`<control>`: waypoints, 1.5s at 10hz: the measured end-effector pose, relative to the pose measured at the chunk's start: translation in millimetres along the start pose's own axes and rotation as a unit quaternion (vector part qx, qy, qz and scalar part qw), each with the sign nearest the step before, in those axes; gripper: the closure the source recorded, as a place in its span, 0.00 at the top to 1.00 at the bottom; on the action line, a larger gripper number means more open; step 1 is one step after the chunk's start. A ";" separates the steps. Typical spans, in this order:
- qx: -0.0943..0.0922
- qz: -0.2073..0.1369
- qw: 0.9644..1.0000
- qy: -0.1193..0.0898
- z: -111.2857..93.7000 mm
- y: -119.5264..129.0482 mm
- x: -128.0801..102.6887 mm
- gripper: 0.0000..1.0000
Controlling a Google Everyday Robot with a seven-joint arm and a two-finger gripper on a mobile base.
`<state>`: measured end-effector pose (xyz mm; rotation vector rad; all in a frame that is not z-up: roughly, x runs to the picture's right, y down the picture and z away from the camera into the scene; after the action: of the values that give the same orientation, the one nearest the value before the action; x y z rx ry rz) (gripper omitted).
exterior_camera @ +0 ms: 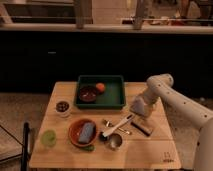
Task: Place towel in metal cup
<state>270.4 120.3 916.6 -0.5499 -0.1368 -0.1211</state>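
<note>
a pale green cup (pixel 48 138) and a round orange plate (pixel 74 131) sit at the left of the wooden table (pixel 150 152). the small shiny metal cup (pixel 115 142) stands front-middle. further right and back, the soft triangular towel (pixel 137 106) lies at the gripper (pixel 144 107), fingers apart.
</note>
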 end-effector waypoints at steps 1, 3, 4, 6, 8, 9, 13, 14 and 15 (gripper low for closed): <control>-0.001 -0.008 1.000 -0.001 1.7 -1.5 -2.3 0.80; -0.008 -0.024 1.000 -0.001 6.8 -4.5 -9.3 0.80; -0.013 -0.030 0.999 -0.002 10.2 -4.3 -11.4 0.80; -0.019 -0.034 0.999 -0.001 14.4 -3.3 -10.9 0.80; -0.026 -0.035 0.999 0.000 19.7 -3.1 -9.3 0.80; -0.029 -0.034 0.999 0.001 21.2 -2.3 -6.9 0.80; -0.031 -0.027 0.999 0.006 23.8 -0.2 -0.9 0.51; -0.029 -0.027 0.999 0.010 22.4 -1.9 -0.1 0.41; -0.029 -0.028 0.999 0.013 21.7 -2.9 -0.3 0.33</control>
<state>267.5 129.3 936.4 -0.6028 -0.1239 -0.1861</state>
